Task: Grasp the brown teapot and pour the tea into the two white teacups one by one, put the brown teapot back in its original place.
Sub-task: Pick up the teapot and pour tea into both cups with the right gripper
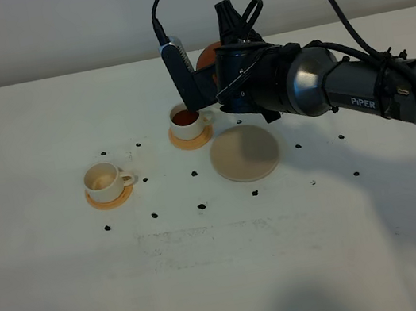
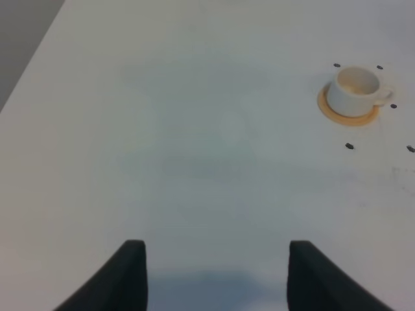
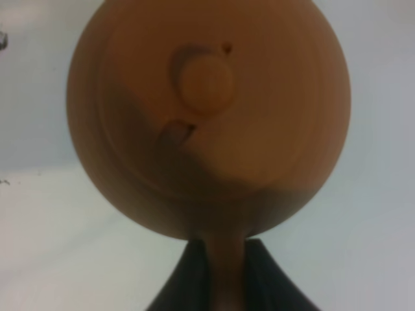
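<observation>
Over the far side of the table (image 1: 290, 254), just behind the filled teacup (image 1: 185, 119), the brown teapot (image 1: 206, 55) hangs in the air, mostly hidden by the arm in the high view. The right wrist view shows its lid knob (image 3: 206, 78) face-on and its loop handle (image 3: 225, 291) running down between the fingers of the right gripper (image 3: 220, 249). That gripper is clamped on the handle, a hold that lets the wrist tip the pot. The filled teacup holds dark reddish tea, so I judge the first pour done (or nearly so). The empty teacup (image 1: 103, 178) sits on its coaster (image 1: 111, 198) well to the left, the likely next target. The beige disc (image 1: 244, 152) lies bare beside the filled teacup, free for the pot's return. The left gripper (image 2: 217, 259) hovers over bare table, jaws apart, holding nothing, clear of the pouring.
</observation>
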`<state>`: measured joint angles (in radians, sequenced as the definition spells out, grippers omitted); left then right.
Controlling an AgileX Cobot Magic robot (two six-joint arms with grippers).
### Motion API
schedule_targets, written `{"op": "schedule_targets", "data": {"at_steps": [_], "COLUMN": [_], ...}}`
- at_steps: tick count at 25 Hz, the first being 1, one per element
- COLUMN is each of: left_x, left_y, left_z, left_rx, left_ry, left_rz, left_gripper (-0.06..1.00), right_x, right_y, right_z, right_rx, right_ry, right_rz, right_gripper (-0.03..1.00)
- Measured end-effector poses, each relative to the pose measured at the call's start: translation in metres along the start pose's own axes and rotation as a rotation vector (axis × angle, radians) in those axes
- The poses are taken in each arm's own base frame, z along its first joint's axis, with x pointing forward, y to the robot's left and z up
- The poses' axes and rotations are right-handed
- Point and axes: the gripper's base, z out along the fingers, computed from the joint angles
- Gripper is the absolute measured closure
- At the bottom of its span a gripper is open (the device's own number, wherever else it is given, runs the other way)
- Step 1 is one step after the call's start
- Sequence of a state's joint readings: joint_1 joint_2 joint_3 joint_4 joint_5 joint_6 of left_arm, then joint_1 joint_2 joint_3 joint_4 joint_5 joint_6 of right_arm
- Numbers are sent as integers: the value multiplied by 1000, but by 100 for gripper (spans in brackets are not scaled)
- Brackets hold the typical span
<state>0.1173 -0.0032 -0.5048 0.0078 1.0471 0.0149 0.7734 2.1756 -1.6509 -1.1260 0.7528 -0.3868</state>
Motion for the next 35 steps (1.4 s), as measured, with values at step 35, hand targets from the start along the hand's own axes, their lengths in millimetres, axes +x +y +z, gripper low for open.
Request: {"op": "schedule_targets", "data": {"at_steps": [35], "left_x": [0], "left_y": [0], "left_z": [0], "left_rx": [0], "left_ry": [0], "left_rz": [0], "left_gripper": [45], "right_x": [-5], "right_y": [1], "right_z": [-4], "right_rx": [3], "right_ry": [-8], "right_rz": [-9], "right_gripper": [88]}}
